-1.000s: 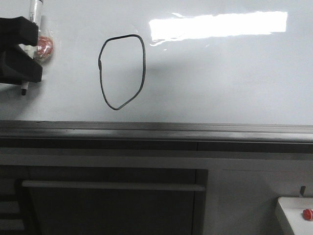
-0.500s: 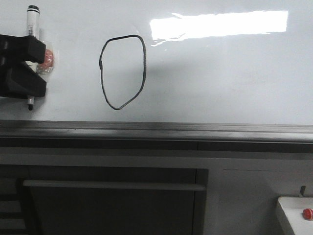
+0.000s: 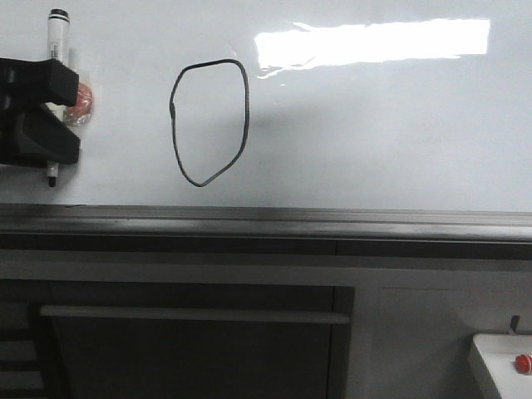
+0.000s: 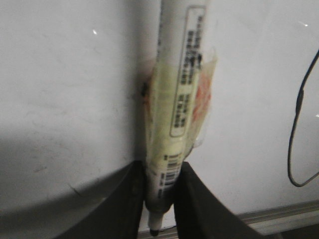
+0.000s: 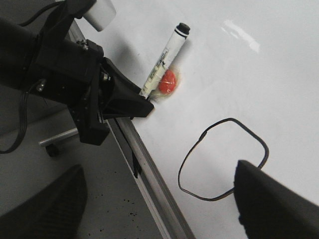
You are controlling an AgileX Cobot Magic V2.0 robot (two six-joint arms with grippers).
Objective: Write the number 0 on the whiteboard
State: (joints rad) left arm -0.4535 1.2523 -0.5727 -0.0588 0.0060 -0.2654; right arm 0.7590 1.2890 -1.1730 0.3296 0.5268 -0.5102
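Since 1 s ago your left gripper [image 3: 51, 108] has dropped a bit w/ the marker [image 3: 56, 33], so the black cap now shows above the jaws at the far left of the front view; vs 0.5 s ago it's barely shifted. Around it: a grey ledge [image 3: 266, 218] runs along the whiteboard [image 3: 374, 141] bottom edge, a dark cabinet w/ a bar handle [image 3: 191, 315] sits below, and a white box w/ a red button [image 3: 522, 362] is at lower right. A red ball in clear wrap sits btw the marker and the number 0 [image 3: 208, 122], which sits on the board just right of the gripper, closed loop, pointed at the bottom, left of the glare [image 3: 371, 42]. Left jaws are clamped on the marker's lower barrel, tip [image 4: 154, 232] poking out below, pen upright against the board. Right gripper [image 5: 159, 199] hangs off the board near the 0, fingers spread wide, holding nothing.
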